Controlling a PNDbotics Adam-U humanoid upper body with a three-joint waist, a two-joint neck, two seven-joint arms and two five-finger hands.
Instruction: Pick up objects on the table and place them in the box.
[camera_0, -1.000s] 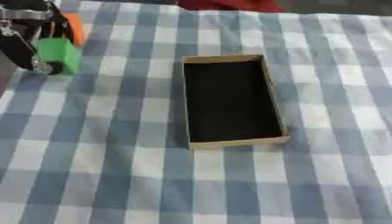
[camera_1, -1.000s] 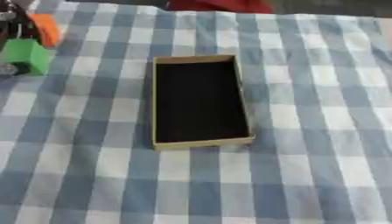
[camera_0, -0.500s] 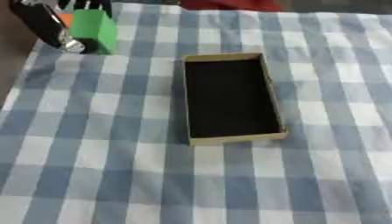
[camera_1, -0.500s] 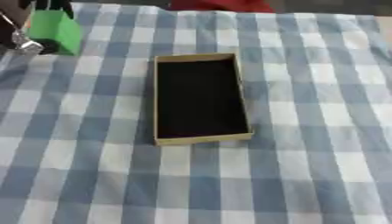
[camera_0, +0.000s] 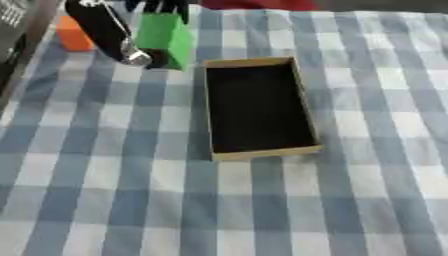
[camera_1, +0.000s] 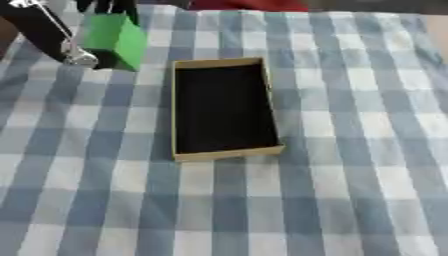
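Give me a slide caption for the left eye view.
Left hand carries green block toward open box.

Tablecloth (camera_0: 105, 165) is blue and white checks. Box (camera_0: 260, 154) is tan cardboard with a black inside. Bright green block (camera_0: 166, 37), orange block (camera_0: 73, 34), black hand (camera_0: 105, 27) with silver bits.

We see a table (camera_0: 367, 200) covered by a blue-and-white checked cloth (camera_0: 114, 190). On the cloth lies an open cardboard box (camera_0: 258, 107) with a dark inside. An orange block (camera_0: 74, 34) sits well apart from the box, toward the table's far left corner.
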